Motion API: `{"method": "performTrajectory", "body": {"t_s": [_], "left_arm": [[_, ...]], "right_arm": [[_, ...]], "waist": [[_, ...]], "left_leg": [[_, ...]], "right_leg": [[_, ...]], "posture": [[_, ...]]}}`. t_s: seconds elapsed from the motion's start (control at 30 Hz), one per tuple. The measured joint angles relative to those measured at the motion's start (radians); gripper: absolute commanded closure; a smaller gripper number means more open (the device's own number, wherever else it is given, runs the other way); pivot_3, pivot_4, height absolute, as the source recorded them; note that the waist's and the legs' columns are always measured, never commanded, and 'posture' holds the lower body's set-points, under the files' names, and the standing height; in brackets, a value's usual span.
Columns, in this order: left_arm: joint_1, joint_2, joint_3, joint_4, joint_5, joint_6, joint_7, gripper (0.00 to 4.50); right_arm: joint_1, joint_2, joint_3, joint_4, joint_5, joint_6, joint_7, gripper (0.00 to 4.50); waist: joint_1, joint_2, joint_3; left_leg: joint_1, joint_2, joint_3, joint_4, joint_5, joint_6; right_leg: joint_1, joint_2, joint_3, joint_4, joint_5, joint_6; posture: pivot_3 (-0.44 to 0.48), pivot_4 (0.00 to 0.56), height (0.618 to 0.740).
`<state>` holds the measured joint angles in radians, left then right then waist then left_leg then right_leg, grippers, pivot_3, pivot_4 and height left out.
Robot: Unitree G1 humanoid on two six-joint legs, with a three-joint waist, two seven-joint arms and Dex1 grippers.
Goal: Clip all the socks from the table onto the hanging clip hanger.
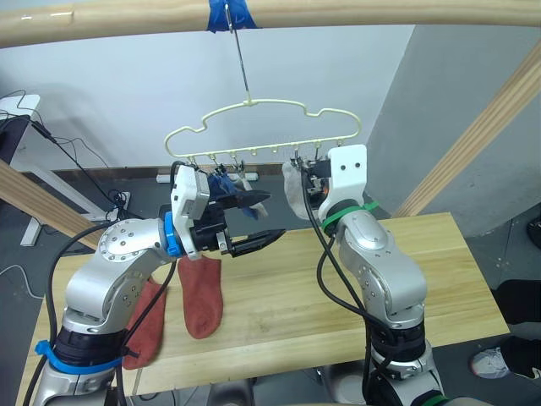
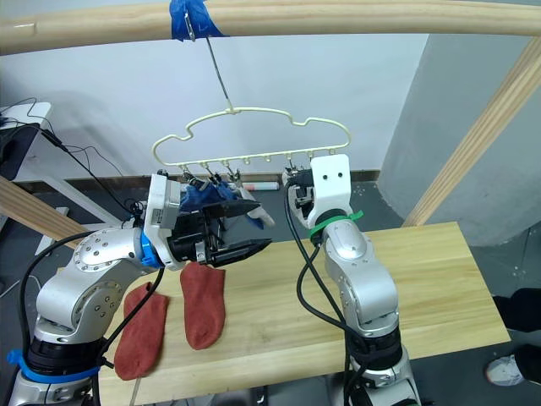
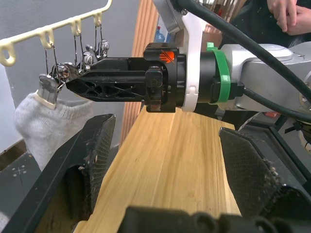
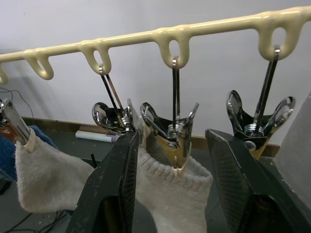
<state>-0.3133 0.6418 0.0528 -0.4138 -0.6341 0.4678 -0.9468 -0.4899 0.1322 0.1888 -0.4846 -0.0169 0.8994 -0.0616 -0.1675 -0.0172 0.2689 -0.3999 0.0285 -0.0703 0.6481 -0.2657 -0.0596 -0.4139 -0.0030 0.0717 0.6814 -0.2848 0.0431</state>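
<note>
Two rust-red socks (image 1: 201,296) lie flat at the left end of the table (image 1: 287,296), pale planks before a white wall. Clip hanger (image 1: 262,127) hangs from a taped wooden pole (image 1: 338,13); grey sock (image 4: 172,194) clipped there, between right gripper (image 4: 170,194) fingers, spread. Left gripper (image 1: 254,222) spread, empty, just below the clips.

hanger over the worktop's far edge, two socks flat at near left

the clip hanger (image 1: 254,127) hangs from a pole (image 1: 338,13) above the worktop (image 1: 439,271). socks (image 4: 170,194) hang in its clips (image 4: 177,136). two more socks (image 2: 203,304) lie side by side on the worktop's left. left tool (image 1: 254,222) left of right tool (image 3: 73,80), at the clips.
</note>
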Motion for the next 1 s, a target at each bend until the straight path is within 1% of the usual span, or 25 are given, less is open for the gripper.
{"method": "performTrajectory", "body": {"t_s": [0.2, 0.4, 1.0], "left_arm": [[-0.001, 0.000, 0.000, 0.000, 0.000, 0.000, -0.001, 0.72], [-0.001, 0.000, 0.000, 0.000, 0.000, 0.000, -0.001, 0.72], [-0.001, 0.000, 0.000, 0.000, 0.001, 0.000, -0.001, 0.72]], "right_arm": [[-0.016, -0.003, -0.001, 0.007, 0.000, -0.025, 0.013, 2.26], [-0.039, -0.008, -0.002, 0.049, 0.000, -0.063, 0.027, 2.26], [-0.049, -0.007, -0.004, 0.100, 0.003, -0.129, 0.076, 2.26]], "waist": [[0.000, 0.000, 0.000], [0.000, 0.000, 0.000], [0.000, 0.000, 0.000]], "left_leg": [[0.000, 0.000, 0.000, 0.000, 0.000, 0.000], [0.000, 0.000, 0.000, 0.000, 0.000, 0.000], [0.000, 0.000, 0.000, 0.000, 0.000, 0.000]], "right_leg": [[0.000, 0.000, 0.000, 0.000, 0.000, 0.000], [0.000, 0.000, 0.000, 0.000, 0.000, 0.000], [0.000, 0.000, 0.000, 0.000, 0.000, 0.000]], "posture": [[-0.214, 0.244, 0.740], [-0.214, 0.244, 0.740], [-0.207, 0.246, 0.740]]}}
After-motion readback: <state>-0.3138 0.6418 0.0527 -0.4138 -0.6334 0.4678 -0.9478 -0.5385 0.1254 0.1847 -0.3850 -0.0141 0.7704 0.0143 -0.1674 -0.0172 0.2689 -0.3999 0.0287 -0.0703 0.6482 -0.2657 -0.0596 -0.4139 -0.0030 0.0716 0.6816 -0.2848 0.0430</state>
